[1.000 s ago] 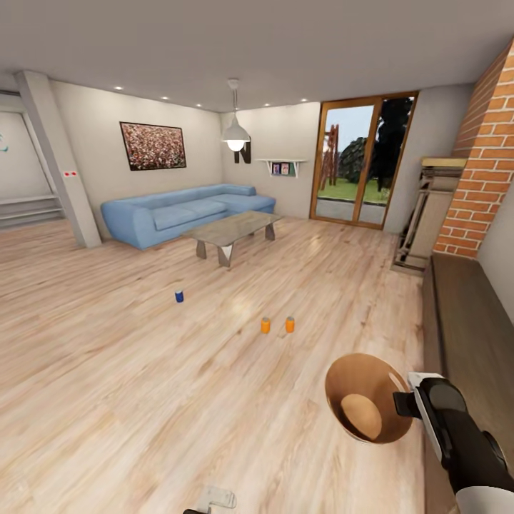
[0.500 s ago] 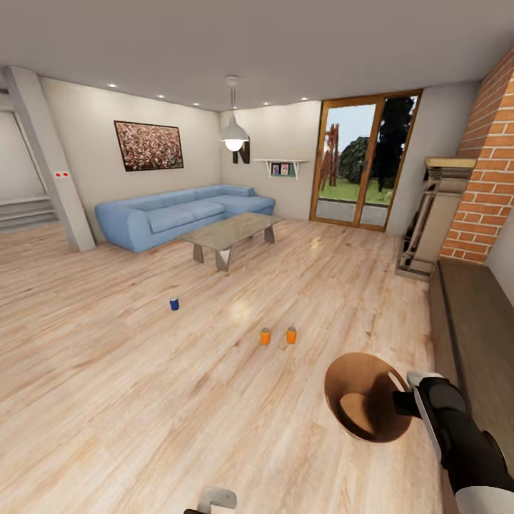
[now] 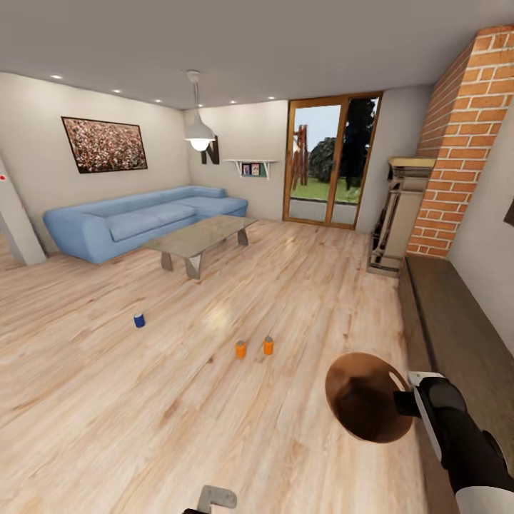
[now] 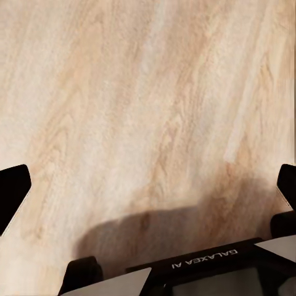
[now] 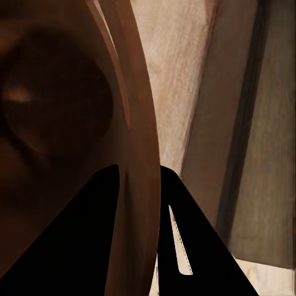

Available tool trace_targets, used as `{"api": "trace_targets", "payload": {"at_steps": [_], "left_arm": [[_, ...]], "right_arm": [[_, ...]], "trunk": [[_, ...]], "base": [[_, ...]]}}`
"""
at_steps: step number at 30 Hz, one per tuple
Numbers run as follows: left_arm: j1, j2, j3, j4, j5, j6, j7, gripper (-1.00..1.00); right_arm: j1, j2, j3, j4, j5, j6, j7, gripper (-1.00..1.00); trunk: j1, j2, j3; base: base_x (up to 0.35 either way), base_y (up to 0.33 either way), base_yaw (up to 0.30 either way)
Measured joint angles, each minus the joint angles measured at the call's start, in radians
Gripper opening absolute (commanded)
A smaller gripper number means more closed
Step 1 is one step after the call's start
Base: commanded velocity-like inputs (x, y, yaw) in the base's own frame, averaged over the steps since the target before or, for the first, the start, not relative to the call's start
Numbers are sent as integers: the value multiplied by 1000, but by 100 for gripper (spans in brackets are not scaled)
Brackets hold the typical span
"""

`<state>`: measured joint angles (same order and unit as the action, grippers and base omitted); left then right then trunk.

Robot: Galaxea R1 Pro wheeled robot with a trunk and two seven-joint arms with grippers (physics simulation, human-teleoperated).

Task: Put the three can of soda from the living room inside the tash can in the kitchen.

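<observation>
Three cans of soda stand on the wood floor of the living room: a blue one (image 3: 139,320) to the left, and two orange ones (image 3: 240,350) (image 3: 268,345) side by side nearer me. My right gripper (image 3: 405,402) is shut on the rim of the brown tash can (image 3: 366,397), held above the floor with its mouth tipped toward me. In the right wrist view its dark fingers (image 5: 92,240) pinch the bin's rim (image 5: 139,142), with the gripper (image 5: 139,237) closed on it. My left gripper (image 4: 148,185) hangs open over bare floor, low at the head view's bottom edge (image 3: 209,500).
A long blue corner sofa (image 3: 135,221) and a grey coffee table (image 3: 196,239) stand behind the cans. On the right are a brick fireplace (image 3: 457,157) and a long dark low bench (image 3: 464,335). Glass doors (image 3: 328,164) lie at the back, with open floor between me and the cans.
The whole picture has slid to the left and the cans sit a little lower, so the camera has turned and come closer. The tash can stays in the right gripper.
</observation>
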<state>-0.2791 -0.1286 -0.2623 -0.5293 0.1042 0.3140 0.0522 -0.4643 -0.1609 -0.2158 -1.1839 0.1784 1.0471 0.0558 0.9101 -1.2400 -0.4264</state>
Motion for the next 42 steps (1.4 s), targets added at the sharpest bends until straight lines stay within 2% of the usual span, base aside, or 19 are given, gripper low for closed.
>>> {"api": "trace_targets", "payload": {"at_steps": [18, 21, 25, 42], "left_arm": [[0, 0, 0, 0, 0, -1, 0, 100], [0, -1, 0, 0, 0, -1, 0, 100], [0, -1, 0, 0, 0, -1, 0, 100], [0, -2, 0, 0, 0, -1, 0, 100]], "right_arm": [[0, 3, 8, 0, -9, 0, 1, -100], [0, 2, 8, 0, -20, 0, 2, -100], [0, 2, 7, 0, -5, 0, 1, -100], [0, 3, 9, -3, -5, 0, 1, -100]], "trunk": [[0, 0, 0], [0, 0, 0], [0, 0, -2], [0, 0, -5]], "base": [[348, -10, -43], [329, -135, -43], [322, -164, -109], [330, -118, -42]]}}
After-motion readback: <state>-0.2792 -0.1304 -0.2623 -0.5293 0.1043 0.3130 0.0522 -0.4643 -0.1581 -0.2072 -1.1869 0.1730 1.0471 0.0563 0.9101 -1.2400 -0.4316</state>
